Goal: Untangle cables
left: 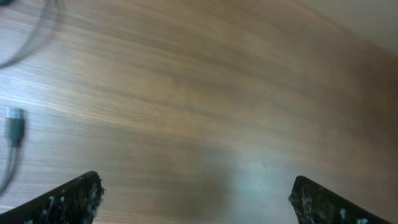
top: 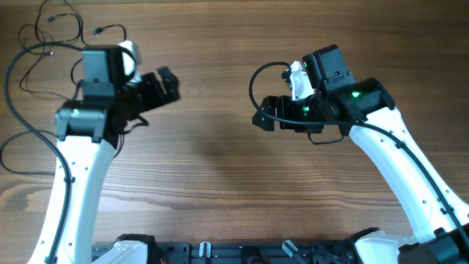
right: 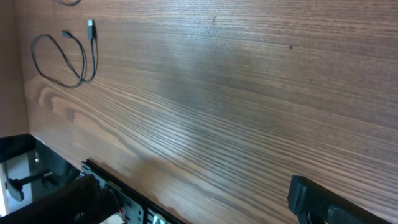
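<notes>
The cables are thin black wires lying as loose loops at the table's far left, with a small plug end near the top edge. One long strand curves down the left side. My left gripper is open and empty, to the right of the wires; its wrist view shows both fingers wide apart over bare wood, with a plug end at the left edge. My right gripper is open and empty mid-table. Its wrist view shows a looped cable far off.
The wooden table fills the view. A thicker black cord loops from the right arm. The table's front edge with a black rail shows in the right wrist view. Arm bases sit along the front edge.
</notes>
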Controlling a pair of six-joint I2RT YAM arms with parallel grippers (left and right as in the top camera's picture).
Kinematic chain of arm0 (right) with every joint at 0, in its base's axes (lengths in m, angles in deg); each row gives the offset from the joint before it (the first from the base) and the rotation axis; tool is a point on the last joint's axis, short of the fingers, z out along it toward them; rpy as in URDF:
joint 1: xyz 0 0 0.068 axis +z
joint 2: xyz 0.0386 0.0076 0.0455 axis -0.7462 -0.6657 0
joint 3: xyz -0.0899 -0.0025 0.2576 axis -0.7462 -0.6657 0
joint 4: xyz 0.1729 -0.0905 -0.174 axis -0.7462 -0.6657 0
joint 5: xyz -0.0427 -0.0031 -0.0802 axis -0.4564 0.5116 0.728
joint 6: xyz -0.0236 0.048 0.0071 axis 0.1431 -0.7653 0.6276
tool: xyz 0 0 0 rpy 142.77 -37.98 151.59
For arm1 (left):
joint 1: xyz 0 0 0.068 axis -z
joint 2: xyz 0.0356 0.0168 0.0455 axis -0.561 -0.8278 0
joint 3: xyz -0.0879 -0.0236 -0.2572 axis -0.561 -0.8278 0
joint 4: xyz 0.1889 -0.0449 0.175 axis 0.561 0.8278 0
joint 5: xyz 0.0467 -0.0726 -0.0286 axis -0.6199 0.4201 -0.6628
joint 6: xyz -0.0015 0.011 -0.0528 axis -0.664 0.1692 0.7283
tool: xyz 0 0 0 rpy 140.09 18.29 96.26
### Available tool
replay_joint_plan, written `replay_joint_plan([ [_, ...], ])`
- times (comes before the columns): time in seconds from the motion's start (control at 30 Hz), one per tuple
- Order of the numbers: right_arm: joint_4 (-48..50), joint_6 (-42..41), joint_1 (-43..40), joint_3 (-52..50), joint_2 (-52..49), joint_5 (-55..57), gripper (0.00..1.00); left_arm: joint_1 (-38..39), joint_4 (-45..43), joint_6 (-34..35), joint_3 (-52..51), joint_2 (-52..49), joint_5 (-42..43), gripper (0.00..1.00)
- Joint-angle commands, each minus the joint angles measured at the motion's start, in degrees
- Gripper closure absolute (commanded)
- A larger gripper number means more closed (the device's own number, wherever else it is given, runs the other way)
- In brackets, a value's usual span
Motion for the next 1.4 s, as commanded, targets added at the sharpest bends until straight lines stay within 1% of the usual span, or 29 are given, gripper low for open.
replay_joint_plan([
  [0.0, -1.25, -0.09, 0.17, -0.15, 4.37, 0.94, 0.00, 7.96, 3.43, -0.09, 0.50, 0.90, -3.82, 0.00],
  [0.03, -2.56, -2.91, 0.17, -0.15, 7.89, 5.05, 0.00, 9.64, 4.57, -0.09, 0.50, 0.90, -3.93, 0.00],
  [0.07, -3.67, -4.42, 0.17, -0.15, 10.62, 8.35, 0.00, 10.29, 4.96, -0.09, 0.50, 0.90, -3.91, 0.00],
  [0.13, -6.29, -6.38, 0.17, -0.15, 19.39, 14.71, 0.00, 10.84, 5.46, -0.09, 0.50, 0.90, -3.91, 0.00],
  [0.23, -8.24, -6.71, 0.17, -0.15, 32.65, 16.35, 0.00, 10.84, 5.73, -0.09, 0.50, 0.90, -3.91, 0.00],
  [0.27, -8.76, -6.73, 0.17, -0.15, 35.52, 16.81, 0.00, 10.84, 5.73, -0.09, 0.50, 0.90, -3.91, 0.00],
  [0.33, -11.13, -6.95, 0.17, -0.15, 42.86, 19.80, 0.00, 10.84, 5.70, -0.09, 0.50, 0.90, -3.91, 0.00],
  [0.37, -13.33, -8.57, 0.17, -0.15, 46.27, 22.84, 0.00, 10.84, 5.73, -0.09, 0.50, 0.90, -3.91, 0.00],
  [0.47, -18.56, -10.32, 0.17, -0.15, 51.34, 28.11, 0.00, 10.84, 5.73, -0.09, 0.50, 0.90, -3.91, 0.00],
  [0.53, -20.20, -10.38, 0.17, -0.15, 52.35, 28.22, 0.00, 10.84, 5.70, -0.09, 0.50, 0.90, -3.91, 0.00],
  [0.63, -22.77, -13.66, 0.17, -0.15, 52.24, 28.22, 0.00, 10.84, 5.73, -0.09, 0.50, 0.90, -3.91, 0.00],
  [0.7, -22.73, -14.75, 0.17, -0.15, 52.24, 28.24, 0.00, 10.84, 5.73, -0.09, 0.50, 0.90, -3.91, 0.00],
  [0.97, -22.75, -14.53, 0.17, -0.15, 52.24, 28.35, 0.00, 10.84, 5.73, -0.09, 0.50, 0.90, -3.91, 0.00],
  [1.0, -22.97, -13.00, 0.17, -0.15, 52.24, 29.79, 0.00, 10.84, 5.70, -0.09, 0.50, 0.90, -3.91, 0.00],
  [1.1, -24.85, -12.68, -0.04, -0.17, 52.24, 32.65, 0.00, 10.84, 5.73, -0.11, 0.50, 0.90, -3.91, 0.00],
  [1.13, -25.38, -12.52, -1.90, -0.24, 52.24, 35.47, 0.00, 10.84, 5.73, -0.09, 0.50, 0.90, -3.91, 0.00],
  [1.17, -25.33, -11.45, -3.82, -0.44, 52.24, 37.03, 0.00, 10.84, 5.73, -0.09, 0.50, 0.90, -3.93, 0.00],
  [1.23, -24.24, -6.27, -8.09, -1.46, 52.26, 37.18, 0.00, 10.84, 5.73, -0.09, 0.50, 0.90, -3.93, 0.00],
  [1.3, -21.00, 0.39, -12.48, -3.39, 52.65, 35.28, 0.00, 10.84, 5.73, -0.09, 0.50, 0.90, -3.91, 0.00],
  [1.33, -16.98, 8.04, -14.97, -5.33, 53.42, 30.93, 0.00, 10.84, 5.73, -0.09, 0.50, 0.90, -3.91, 0.00],
  [1.37, -10.05, 20.48, -18.18, -8.90, 55.28, 21.29, 0.00, 10.84, 5.73, -0.09, 0.50, 0.90, -3.91, 0.00],
])
